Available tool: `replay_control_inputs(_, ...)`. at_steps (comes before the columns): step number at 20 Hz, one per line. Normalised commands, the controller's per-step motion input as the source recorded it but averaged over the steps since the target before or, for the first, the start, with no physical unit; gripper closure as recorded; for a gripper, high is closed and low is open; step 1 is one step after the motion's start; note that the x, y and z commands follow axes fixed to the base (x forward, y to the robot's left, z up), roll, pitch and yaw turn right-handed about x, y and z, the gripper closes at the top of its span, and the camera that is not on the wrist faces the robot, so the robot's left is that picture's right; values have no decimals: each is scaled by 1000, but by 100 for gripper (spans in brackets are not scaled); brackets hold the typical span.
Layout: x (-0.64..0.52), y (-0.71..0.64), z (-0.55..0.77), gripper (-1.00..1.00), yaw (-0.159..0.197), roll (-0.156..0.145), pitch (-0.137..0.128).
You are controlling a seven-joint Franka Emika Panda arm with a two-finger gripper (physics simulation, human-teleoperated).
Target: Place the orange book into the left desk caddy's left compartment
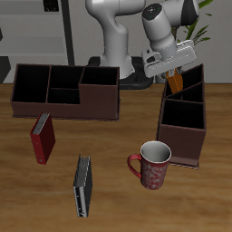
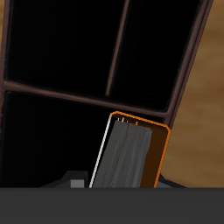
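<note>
My gripper [image 1: 171, 72] is shut on the orange book [image 1: 175, 84] and holds it upright, a little tilted, at the back end of the left desk caddy [image 1: 187, 136]. That caddy is dark maroon-brown and stands end-on. In the wrist view the orange book [image 2: 131, 157] shows its pale page edges and orange cover, hanging over the caddy's dark open compartments with their thin dividers [image 2: 87, 94]. I cannot tell which slot lies directly under the book. The fingers themselves are partly visible at the bottom of that view, on either side of the book.
A second, wide maroon caddy [image 1: 63, 107] stands at the back. A red book [image 1: 43, 138] and a dark grey book [image 1: 82, 186] lie on the wooden table. A patterned red mug [image 1: 154, 164] stands next to the left caddy's front end.
</note>
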Motion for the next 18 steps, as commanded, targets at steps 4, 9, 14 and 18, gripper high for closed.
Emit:
replay_control_inputs(4, 113, 39, -224, -100, -15, -5, 113)
replay_control_inputs(9, 75, -37, -71, -100, 17, -3, 23)
replay_control_inputs(14, 38, -60, 6, -100, 6, -8, 0)
replay_control_inputs(18, 3, -101, 75, -100, 5, -4, -9)
